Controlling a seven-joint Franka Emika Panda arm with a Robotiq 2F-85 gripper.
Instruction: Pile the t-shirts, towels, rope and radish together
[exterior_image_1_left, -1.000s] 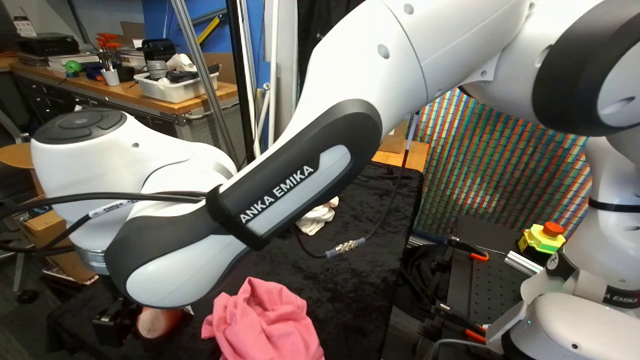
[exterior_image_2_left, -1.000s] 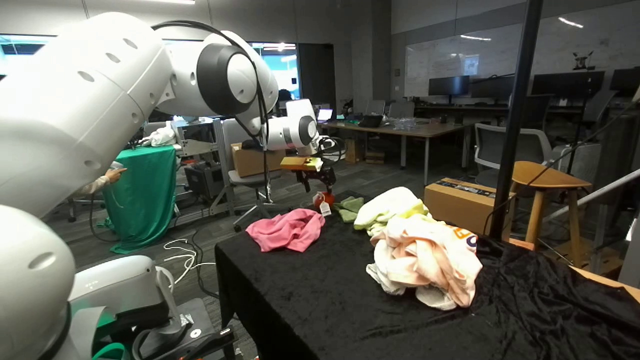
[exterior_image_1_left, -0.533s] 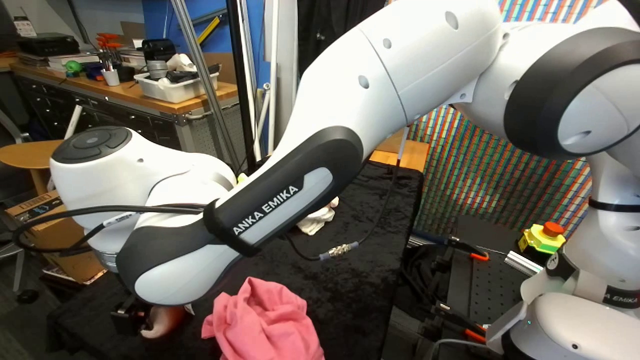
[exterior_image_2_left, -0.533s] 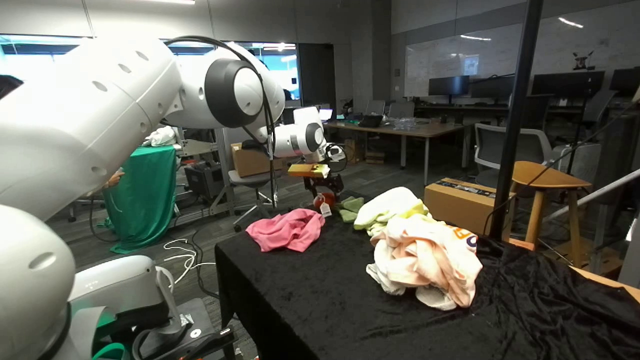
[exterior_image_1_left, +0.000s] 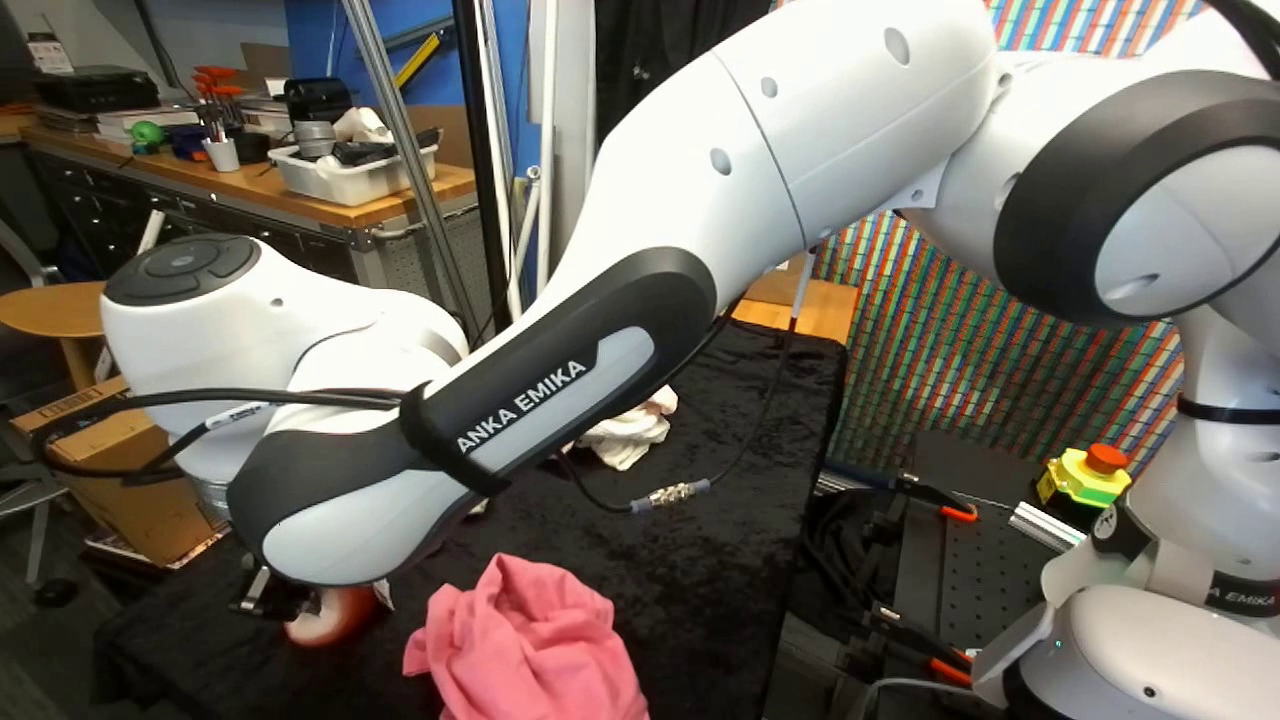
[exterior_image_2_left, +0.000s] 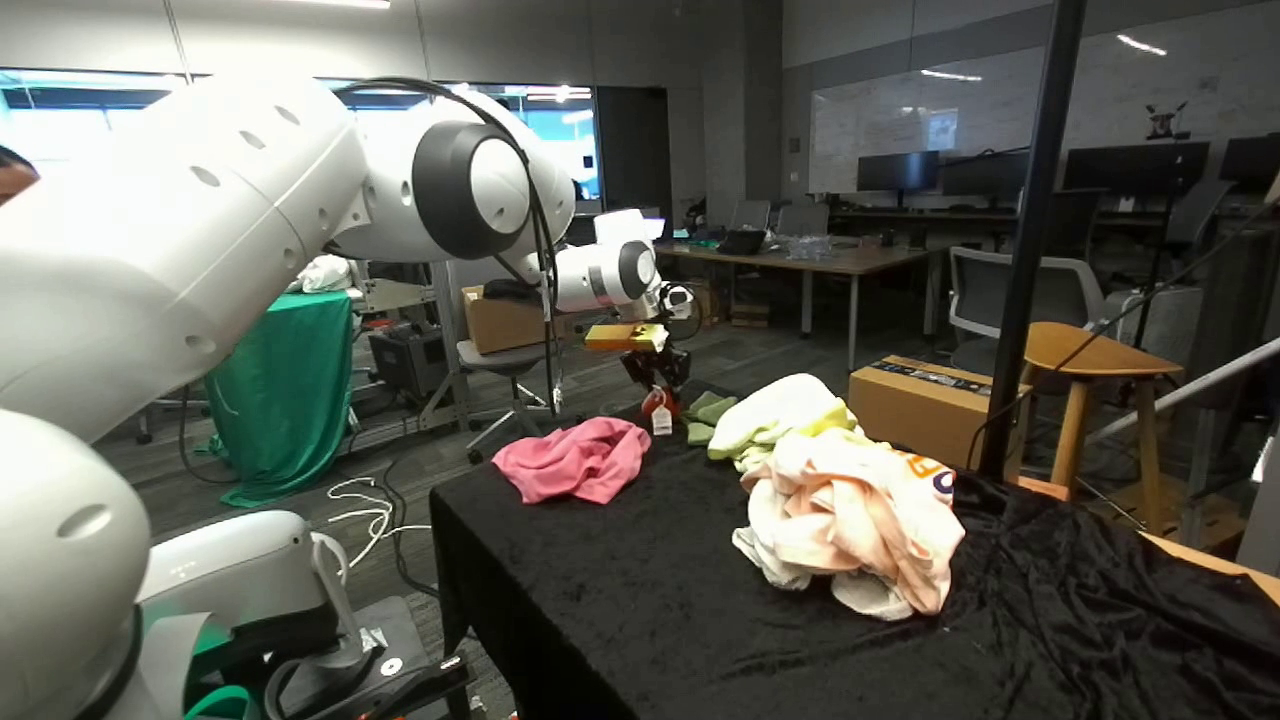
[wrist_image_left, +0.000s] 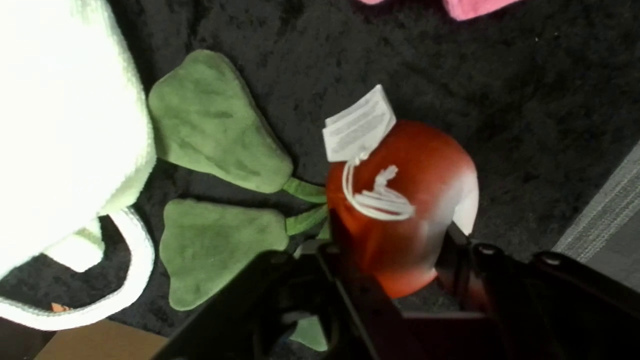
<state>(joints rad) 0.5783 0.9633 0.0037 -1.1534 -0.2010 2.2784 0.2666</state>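
The plush radish (wrist_image_left: 415, 155), red with a pale tip, green leaves and a white tag, sits between the dark fingers of my gripper (wrist_image_left: 395, 242), which press into its sides. An exterior view shows the gripper (exterior_image_2_left: 657, 392) over the radish at the table's far end; whether it touches the cloth cannot be told. A pink t-shirt or towel (exterior_image_1_left: 530, 640) lies crumpled nearby. Beyond the leaves is a pale yellow-green towel (exterior_image_2_left: 780, 415), against a peach t-shirt (exterior_image_2_left: 850, 510) with printed letters. In the wrist view a white loop (wrist_image_left: 137, 255) shows; whether it is the rope is unclear.
A black velvet cloth (exterior_image_2_left: 640, 590) covers the table, whose edge drops off near the pink fabric. A dark upright pole (exterior_image_2_left: 1030, 230) rises behind the peach shirt. A cardboard box (exterior_image_2_left: 920, 405) and a wooden stool (exterior_image_2_left: 1090, 350) stand beyond the table.
My gripper has come down to the radish and closed around it. The radish has shifted slightly, its tag moving with it. The fabrics stay where they were.
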